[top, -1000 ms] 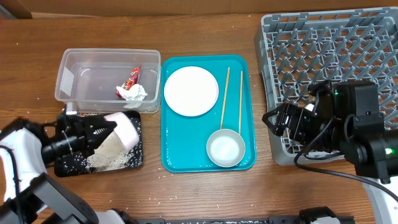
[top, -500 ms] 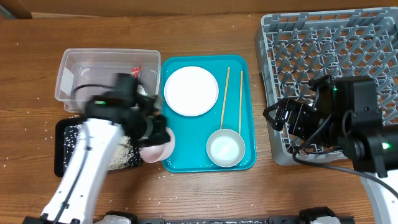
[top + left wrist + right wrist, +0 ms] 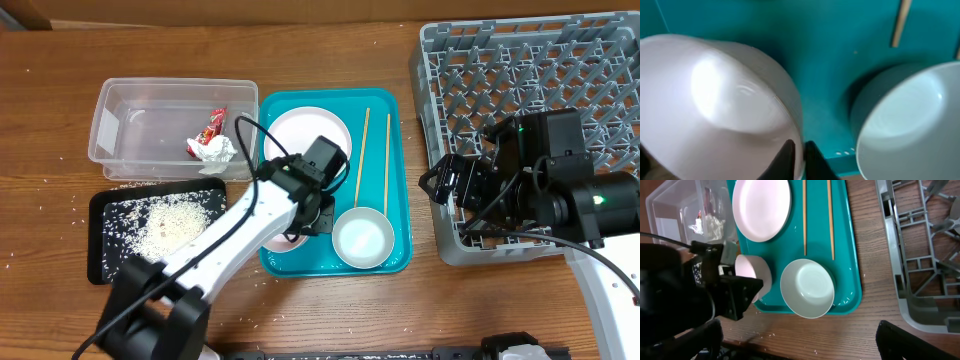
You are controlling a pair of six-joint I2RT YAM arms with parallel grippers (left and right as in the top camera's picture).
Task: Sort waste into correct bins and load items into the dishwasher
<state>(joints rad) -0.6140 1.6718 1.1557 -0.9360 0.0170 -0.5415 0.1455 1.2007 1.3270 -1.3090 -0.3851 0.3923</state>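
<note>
Done so far: the crumpled red-and-white wrapper (image 3: 210, 142) lies in the clear tub (image 3: 112, 128) at the upper left of the overhead view. A heap of rice (image 3: 170, 225) sits in the black tray (image 3: 98, 255) just below the tub.

Left to do: the dish rack (image 3: 530, 80) at the upper right shows no dishes in the part I can see. I judge the sorting nearly finished and the loading not yet begun. A few stray grains dot the desk (image 3: 400, 310) below the teal tray.

My left hand (image 3: 799, 156): pinching the rim of the cup (image 3: 752, 272), one finger on each side of its wall.

Cup: small, glossy, white with a pinkish cast, and tipped to one side. It is over the lower left corner of the teal tray (image 3: 400, 215), just beside the bowl (image 3: 362, 240). I cannot tell whether it touches the tray.

Waiting on the teal tray: the plate (image 3: 300, 135), partly under my arm, the two chopsticks (image 3: 362, 150) and the bowl.

My right hand (image 3: 440, 188): spread and holding nothing, at the left edge of the dish rack.
</note>
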